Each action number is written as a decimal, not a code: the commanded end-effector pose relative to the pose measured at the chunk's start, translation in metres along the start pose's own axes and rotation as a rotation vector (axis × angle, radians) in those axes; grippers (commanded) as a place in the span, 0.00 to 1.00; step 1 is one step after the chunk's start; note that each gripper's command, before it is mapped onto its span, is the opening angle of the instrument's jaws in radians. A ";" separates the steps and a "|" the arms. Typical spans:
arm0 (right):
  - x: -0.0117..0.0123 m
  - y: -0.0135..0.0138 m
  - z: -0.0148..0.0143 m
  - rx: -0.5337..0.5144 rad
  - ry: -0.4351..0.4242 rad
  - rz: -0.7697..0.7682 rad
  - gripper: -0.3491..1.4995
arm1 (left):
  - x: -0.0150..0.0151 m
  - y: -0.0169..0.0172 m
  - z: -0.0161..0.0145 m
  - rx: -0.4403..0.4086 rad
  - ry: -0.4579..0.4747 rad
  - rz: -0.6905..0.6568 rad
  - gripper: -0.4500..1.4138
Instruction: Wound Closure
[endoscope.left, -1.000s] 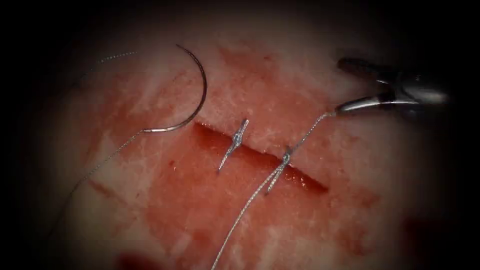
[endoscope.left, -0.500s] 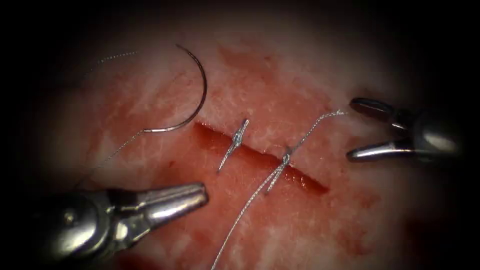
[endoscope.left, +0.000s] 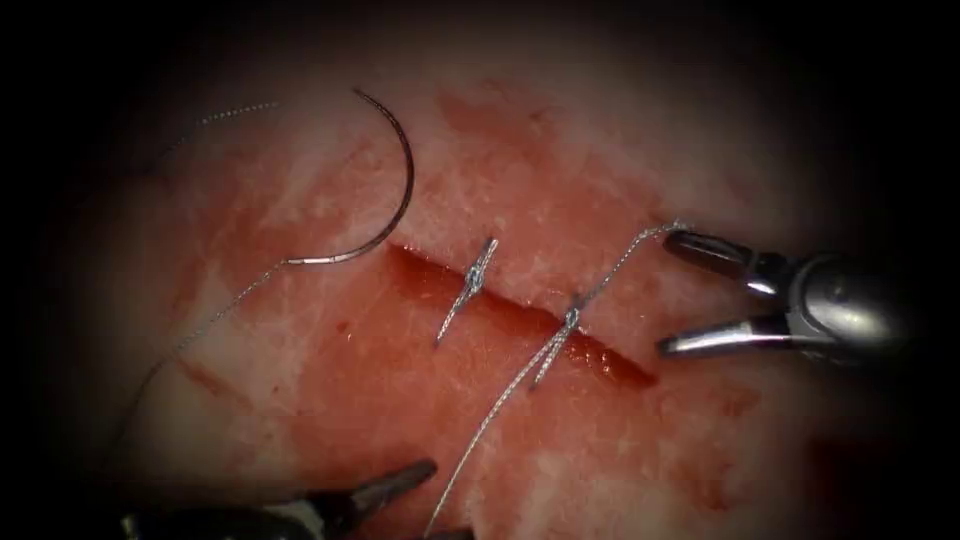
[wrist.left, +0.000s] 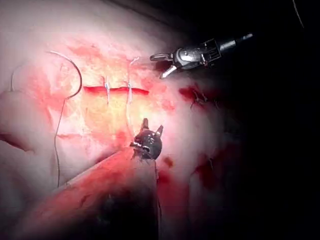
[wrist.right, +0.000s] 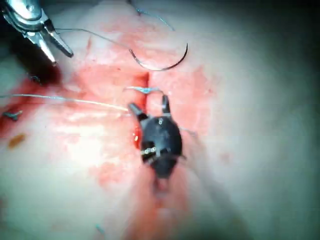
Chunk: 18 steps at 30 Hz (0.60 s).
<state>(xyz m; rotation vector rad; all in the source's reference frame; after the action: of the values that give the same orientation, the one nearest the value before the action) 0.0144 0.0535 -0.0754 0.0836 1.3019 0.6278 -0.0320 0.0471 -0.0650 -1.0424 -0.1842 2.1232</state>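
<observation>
The curved needle (endoscope.left: 398, 200) lies free on the tissue (endoscope.left: 560, 150), left of the cut (endoscope.left: 610, 358); neither tool holds it. Its thread (endoscope.left: 215, 315) trails away to the lower left. Two stitches cross the cut, one (endoscope.left: 478, 275) left of the other (endoscope.left: 572, 318). From the right stitch a short thread end (endoscope.left: 630, 255) rises to the right and a long tail (endoscope.left: 485, 425) runs down. My right tool (endoscope.left: 680, 295) is open and holds nothing, its upper jaw beside the short end. My left tool (endoscope.left: 425, 505) sits low at the picture's bottom edge, open and holding nothing. The wrist views show the left tool (wrist.left: 151, 126) and right tool (wrist.right: 147, 103) open.
Red fluid (endoscope.left: 400, 400) stains the tissue around the cut and below it. A loose strand of thread (endoscope.left: 235, 112) lies at the upper left beyond the needle. In the left wrist view, older stitches (wrist.left: 200, 97) mark darker tissue below the right tool (wrist.left: 160, 66).
The right tool dropped from the short thread end, then shifted left, its upper jaw now beside that end. The left tool came in at the lower left, then drew back to the bottom edge.
</observation>
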 end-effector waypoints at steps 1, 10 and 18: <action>-0.0004 -0.0004 0.0005 0.004 0.001 0.000 0.95 | -0.0015 0.0009 0.0010 0.001 -0.058 0.008 0.42; -0.0005 -0.0007 0.0003 0.008 0.002 0.000 0.94 | -0.0039 -0.0003 0.0023 0.019 -0.130 -0.038 0.44; -0.0006 -0.0009 0.0003 0.012 0.003 -0.002 0.92 | -0.0082 -0.0005 0.0053 0.056 -0.231 -0.022 0.55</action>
<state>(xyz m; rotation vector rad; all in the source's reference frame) 0.0142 0.0529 -0.0757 0.0896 1.3077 0.6192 -0.0319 0.0436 -0.0565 -0.7543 -0.2401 2.2109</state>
